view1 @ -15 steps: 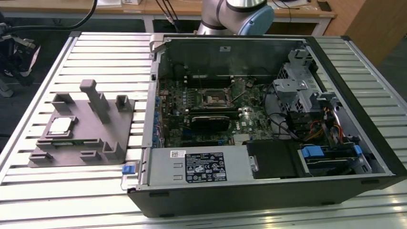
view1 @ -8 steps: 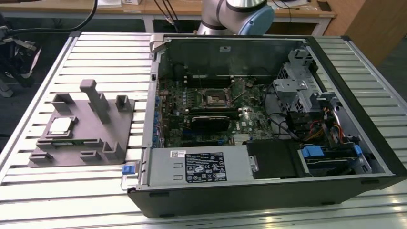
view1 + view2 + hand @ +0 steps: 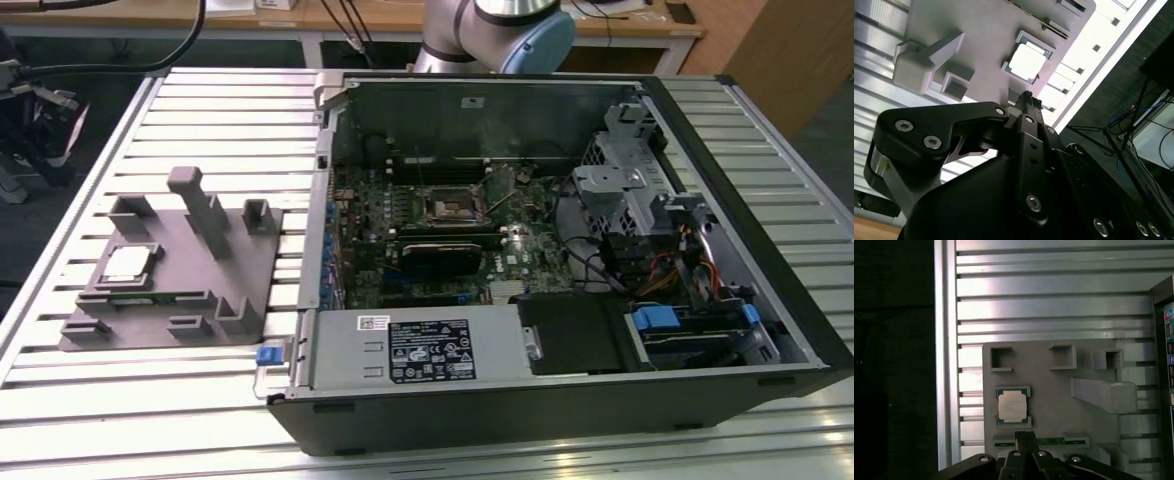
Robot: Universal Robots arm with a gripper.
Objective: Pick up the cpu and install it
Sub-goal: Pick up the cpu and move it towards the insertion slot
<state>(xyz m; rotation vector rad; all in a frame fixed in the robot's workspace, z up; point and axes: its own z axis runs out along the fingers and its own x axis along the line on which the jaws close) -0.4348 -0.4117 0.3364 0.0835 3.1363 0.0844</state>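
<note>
The cpu [image 3: 1012, 406] is lying flat in a square recess of the grey holder block [image 3: 1054, 390], probably keeping it squared for pickup; the gripper [image 3: 1026, 436] is hovering over the block, jaws pressed together, holding nothing.

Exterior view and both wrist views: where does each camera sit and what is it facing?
Exterior view: off the arm, raised, looking down on the open computer case, the grey block and cpu; the arm shows at the far edge.
First wrist view: on the arm, looking down past the gripper at the cpu.
Second wrist view: on the arm, looking along the shut gripper toward the cpu.
Shared: all three show the cpu seated in the grey block.
</note>
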